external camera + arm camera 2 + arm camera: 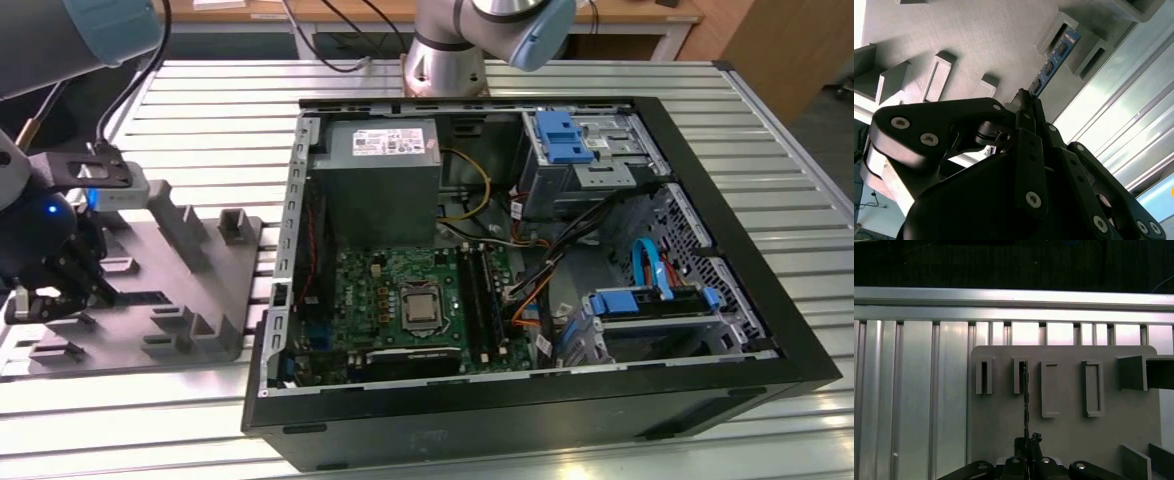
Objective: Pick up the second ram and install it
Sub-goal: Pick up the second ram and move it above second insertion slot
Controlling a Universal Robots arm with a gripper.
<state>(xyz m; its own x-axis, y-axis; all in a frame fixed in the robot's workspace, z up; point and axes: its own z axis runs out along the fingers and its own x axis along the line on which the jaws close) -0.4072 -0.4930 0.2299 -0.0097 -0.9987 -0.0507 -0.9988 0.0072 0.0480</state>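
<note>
The second ram (1055,56) is a thin bluish-dark stick held on edge in my gripper above the grey holder block (1064,435). In the first wrist view the ram (1025,395) appears edge-on as a thin dark line running out from my fingers. My gripper (1026,100) (1027,442) is shut on the near end of the stick. In the exterior view my gripper (51,296) hangs over the grey holder (174,290) at the exterior view's left. The green board (387,300) with its long black slots (481,300) lies inside the open computer case.
The black computer case (534,410) lies open on the slatted aluminium table (747,140), with a grey power supply (380,180), blue drive brackets (561,135) and loose cables. The holder has several raised blocks and empty slots (1049,389). The arm's base (447,60) stands behind the case.
</note>
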